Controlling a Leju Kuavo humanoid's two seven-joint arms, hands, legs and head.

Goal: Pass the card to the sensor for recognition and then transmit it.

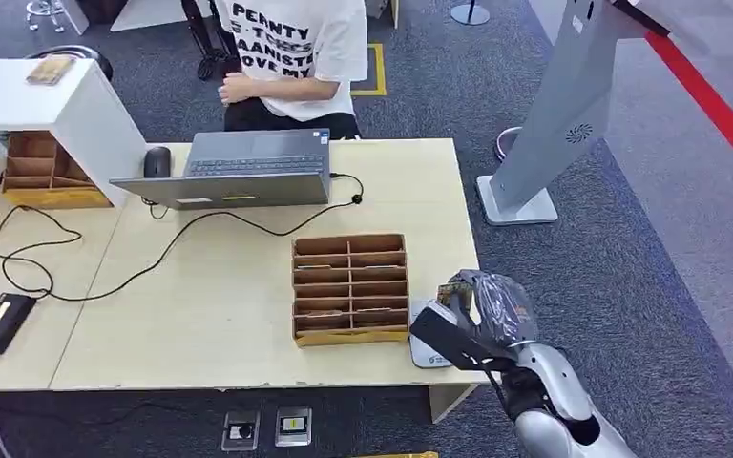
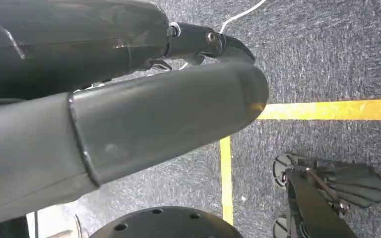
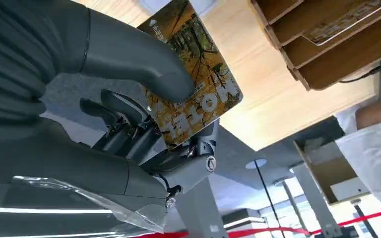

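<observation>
My right hand (image 1: 492,305) hovers at the table's front right corner, wrapped in clear plastic. It holds a card (image 3: 198,84) printed with yellow autumn trees, pinched between the thick thumb (image 3: 144,64) and the darker fingers below. A corner of the card (image 1: 457,286) peeks out beside the hand in the head view. Just under the hand lies a flat grey-white sensor pad (image 1: 427,351), partly hidden by the wrist. My left hand (image 2: 178,99) hangs over the carpet, fingers stretched out and holding nothing.
A wooden slotted card rack (image 1: 350,286) stands left of the sensor on the table (image 1: 219,315). Behind it are a laptop (image 1: 248,167) with a trailing cable and a seated person (image 1: 291,48). A grey kiosk stand (image 1: 563,114) rises on the right.
</observation>
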